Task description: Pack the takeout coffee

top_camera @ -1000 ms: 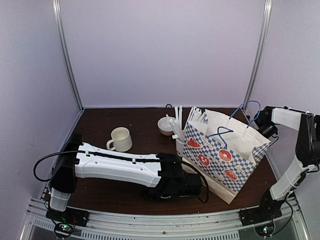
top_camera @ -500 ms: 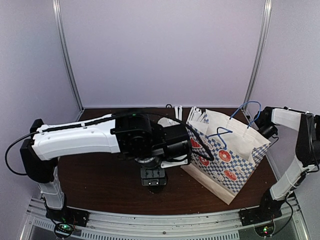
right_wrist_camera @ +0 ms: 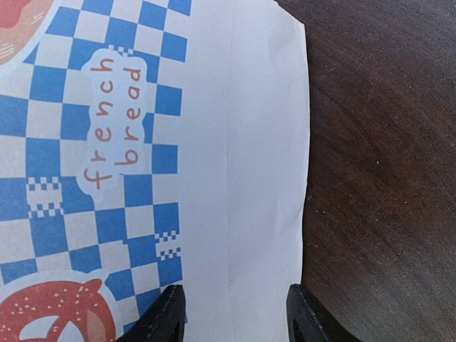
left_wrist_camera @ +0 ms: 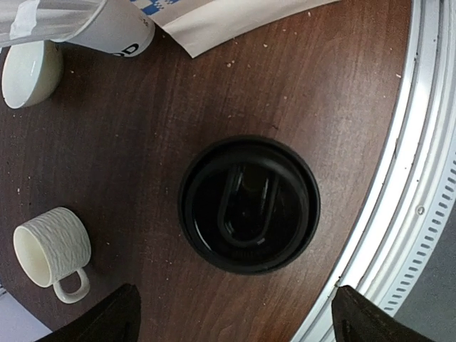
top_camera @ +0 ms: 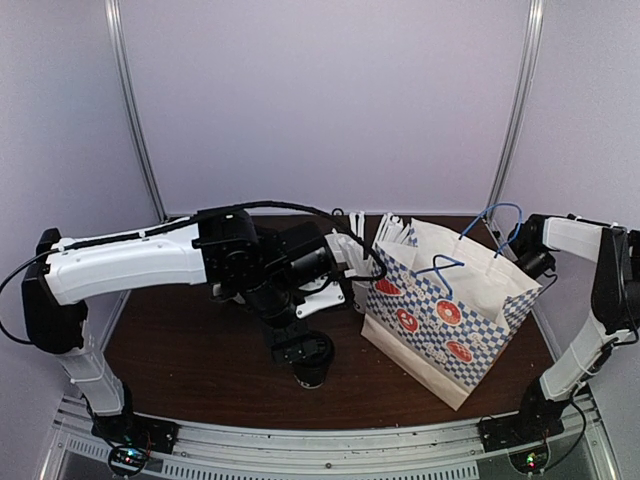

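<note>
A takeout coffee cup (top_camera: 314,368), black with a black round lid, stands upright near the table's front edge. In the left wrist view the lidded cup (left_wrist_camera: 249,204) is seen from straight above. My left gripper (top_camera: 298,348) hangs pointing down just above it, and this gripper (left_wrist_camera: 237,319) is wide open, its fingertips apart from the cup. The blue-checked paper bag (top_camera: 450,310) stands open at the right. My right gripper (top_camera: 534,262) is at the bag's far right end. In the right wrist view this gripper (right_wrist_camera: 239,317) stands partly open over the bag's white side panel (right_wrist_camera: 242,142).
A cream handled mug (left_wrist_camera: 50,246), a white bowl (left_wrist_camera: 28,71) and a white cup (left_wrist_camera: 114,28) of stirrers (top_camera: 356,232) stand behind the coffee cup, left of the bag. The metal rail (left_wrist_camera: 420,178) of the table's front edge runs close by the cup.
My left arm has risen from lying low along the front of the table and now hangs over the cup, which stands free. The right arm has not moved.
</note>
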Robot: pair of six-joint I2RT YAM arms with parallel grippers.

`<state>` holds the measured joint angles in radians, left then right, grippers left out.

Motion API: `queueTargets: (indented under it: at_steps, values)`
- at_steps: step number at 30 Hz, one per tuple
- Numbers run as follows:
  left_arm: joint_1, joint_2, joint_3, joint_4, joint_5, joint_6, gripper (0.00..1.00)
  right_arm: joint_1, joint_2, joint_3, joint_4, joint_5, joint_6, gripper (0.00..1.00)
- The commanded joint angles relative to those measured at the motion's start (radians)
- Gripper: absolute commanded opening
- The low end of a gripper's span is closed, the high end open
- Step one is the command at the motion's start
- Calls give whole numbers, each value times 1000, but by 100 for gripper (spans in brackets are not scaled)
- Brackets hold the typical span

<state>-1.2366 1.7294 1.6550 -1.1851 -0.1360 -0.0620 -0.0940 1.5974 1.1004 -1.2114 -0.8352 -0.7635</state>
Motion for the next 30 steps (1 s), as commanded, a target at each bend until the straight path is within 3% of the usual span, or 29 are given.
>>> queueTargets:
  at_steps: [1,17,30]
  values:
    - [17,-6,-13,95,76,7,98,0,-24,-15,-6,-2,-12,53]
    - [25,75,-46,123,29,100,96,0,2,-7,-5,-13,-8,53]
    - [48,100,-69,123,66,119,89,1,3,-10,-1,-10,-8,53]
